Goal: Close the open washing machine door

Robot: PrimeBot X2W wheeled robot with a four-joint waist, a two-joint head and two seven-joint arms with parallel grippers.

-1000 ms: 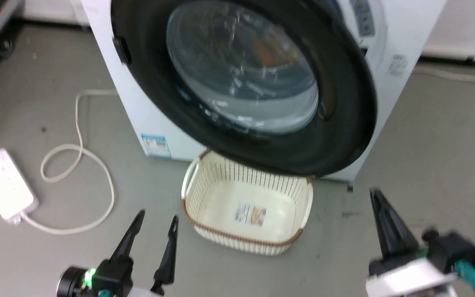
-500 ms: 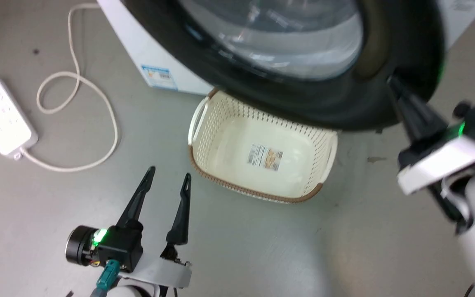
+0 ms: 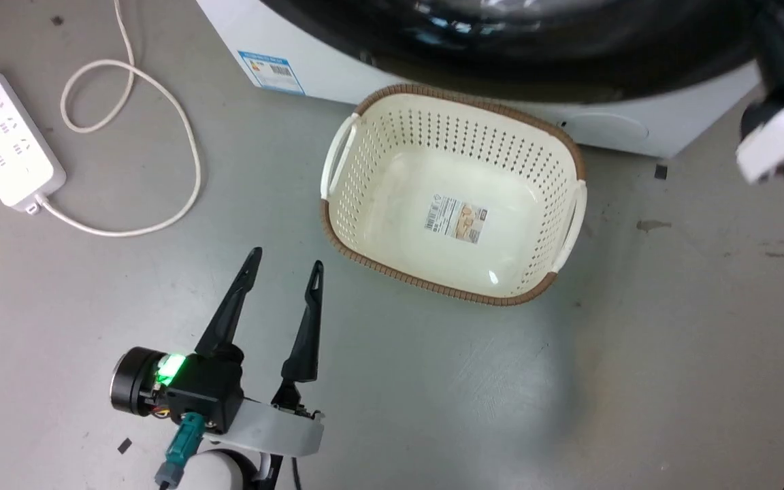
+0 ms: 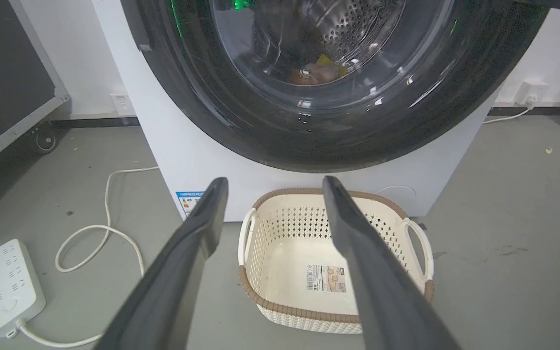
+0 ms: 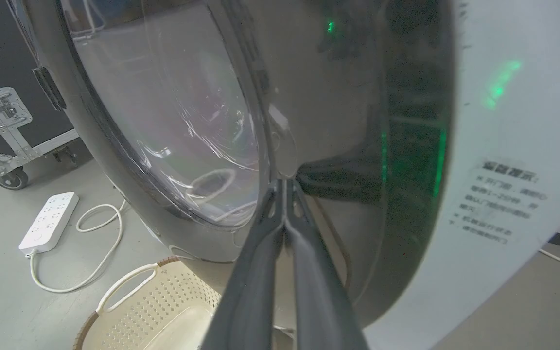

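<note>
Grey floor (image 3: 433,408), cream basket (image 3: 453,92) sitting just below the washing machine (image 4: 183,146). The right gripper (image 5: 285,182) is on the washing machine door (image 4: 319,146), fingers pressed together, tips against the black rim beside the glass. The door looks almost flush (latching not confirmed). The left gripper (image 3: 285,258) hangs spread and empty over the floor.

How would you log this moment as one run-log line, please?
right gripper: shut, tips against washing machine door | left gripper: open, empty, near basket | latched: cannot tell
</note>
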